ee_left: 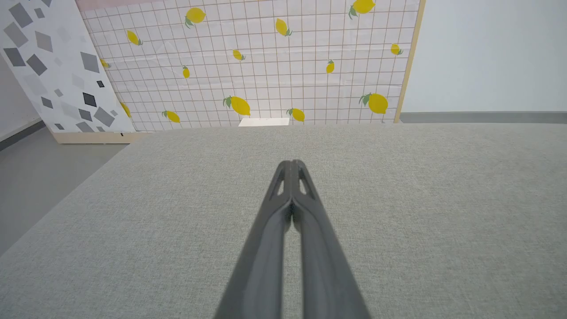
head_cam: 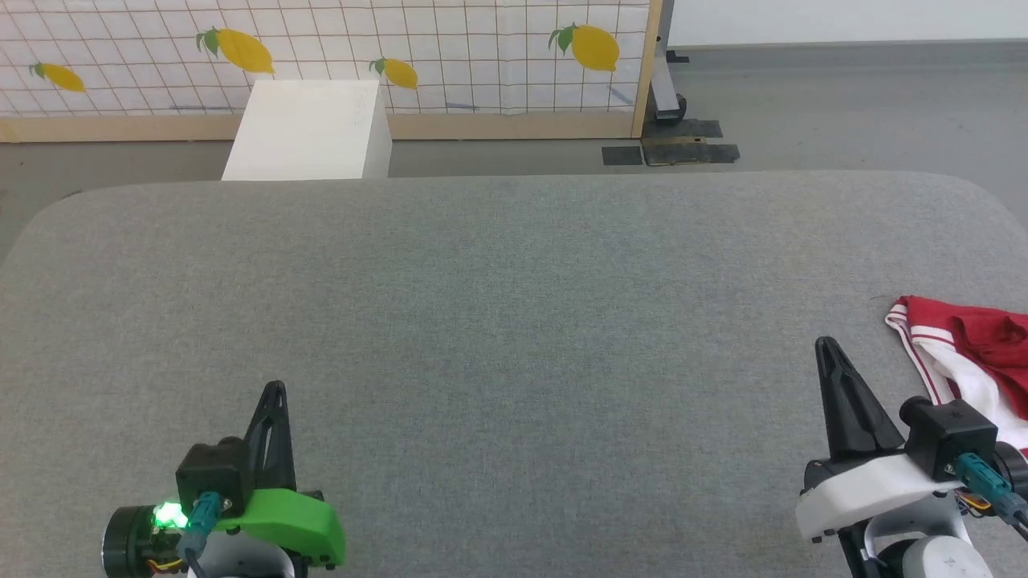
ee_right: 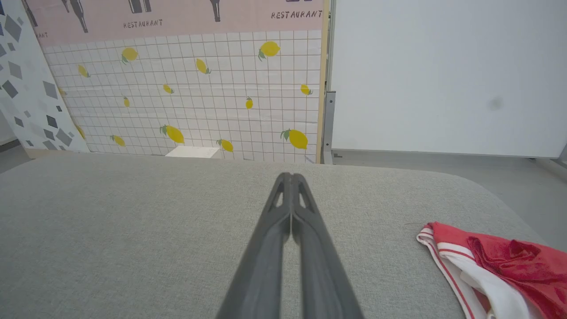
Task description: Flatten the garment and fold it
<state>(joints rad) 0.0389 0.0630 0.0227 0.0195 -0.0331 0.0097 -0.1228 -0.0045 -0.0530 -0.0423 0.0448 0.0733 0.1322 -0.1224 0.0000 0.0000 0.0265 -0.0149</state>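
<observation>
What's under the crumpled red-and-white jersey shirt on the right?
The crumpled red-and-white jersey shirt lies on the grey fabric-covered table. Whatever its bunched folds cover is hidden, and it runs off the picture's edge.

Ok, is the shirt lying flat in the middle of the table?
No, the garment lies crumpled at the right edge of the table, beside the right gripper.

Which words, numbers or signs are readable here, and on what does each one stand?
"RESTAURANT": twice on the pink band above the lemon-printed panel, right wrist view.
A third, at the band's left edge, is cut off.
The garment lies crumpled; no lettering shows.
</observation>
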